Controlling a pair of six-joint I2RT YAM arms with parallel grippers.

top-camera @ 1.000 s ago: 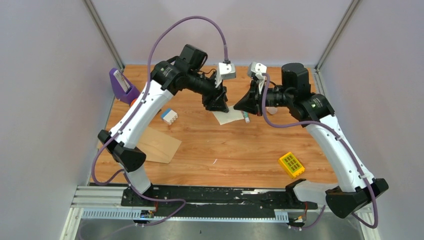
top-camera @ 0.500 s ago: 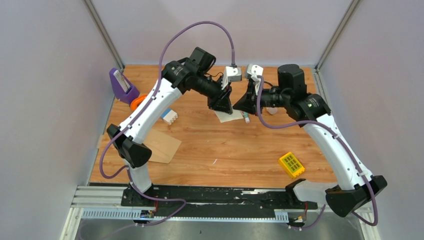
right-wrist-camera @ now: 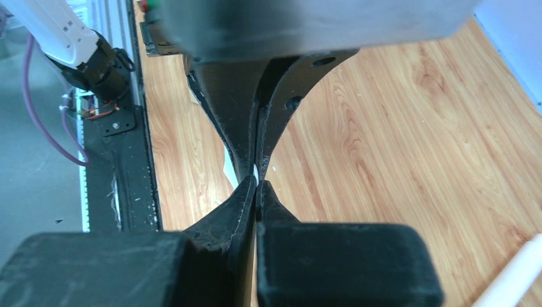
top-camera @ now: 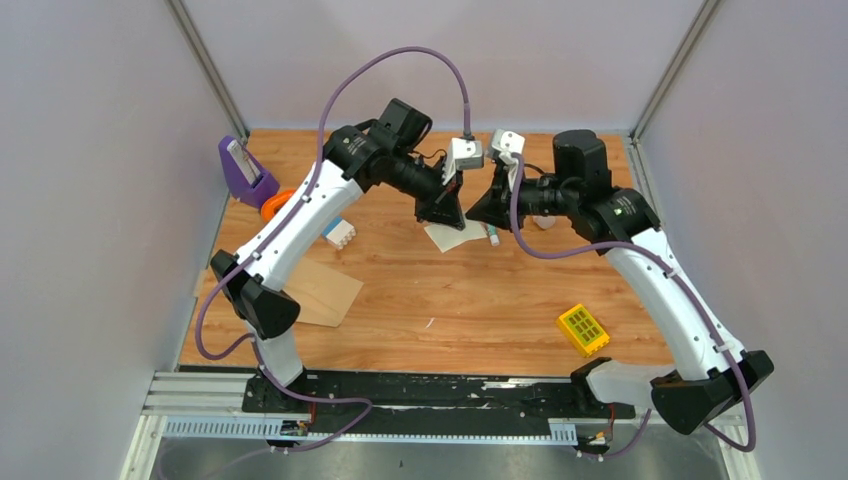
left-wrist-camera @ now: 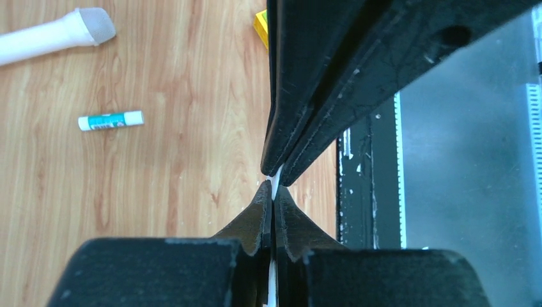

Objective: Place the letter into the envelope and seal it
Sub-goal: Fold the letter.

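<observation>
The left pincer (left-wrist-camera: 273, 192) is pressed shut with a thin white sliver of the letter (top-camera: 455, 236) caught between its tips. The right pincer (right-wrist-camera: 256, 187) meets it nose to nose, also shut on the same paper edge. Both arms therefore hold one short stretch of the sheet, above the middle of the desk (top-camera: 450, 320) and toward its far edge. The rest of the letter spreads below them; whether its lower part rests on the wood or hangs just clear cannot be told from above. The step in hand looks like taking control of the sheet, probably a hand-over or a re-grip before carrying it off. To do that well, the two pincers should not draw apart while both are clamped, since thin creased paper would tear or slip. One should let go cleanly first, and the other should keep enough paper in its grip that the sheet does not swing or fold over. The envelope (top-camera: 325, 290) lies well apart, by the left edge toward the near-left corner, partly under the left arm (top-camera: 290, 215). Its flap cannot be made out, so the mouth needs finding before the letter is aimed at it. A glue stick (top-camera: 493, 236) lies just beside the letter on its right, handy for sealing and easily knocked. A yellow block (top-camera: 583, 330) sits toward the near-right corner, out of the way.
</observation>
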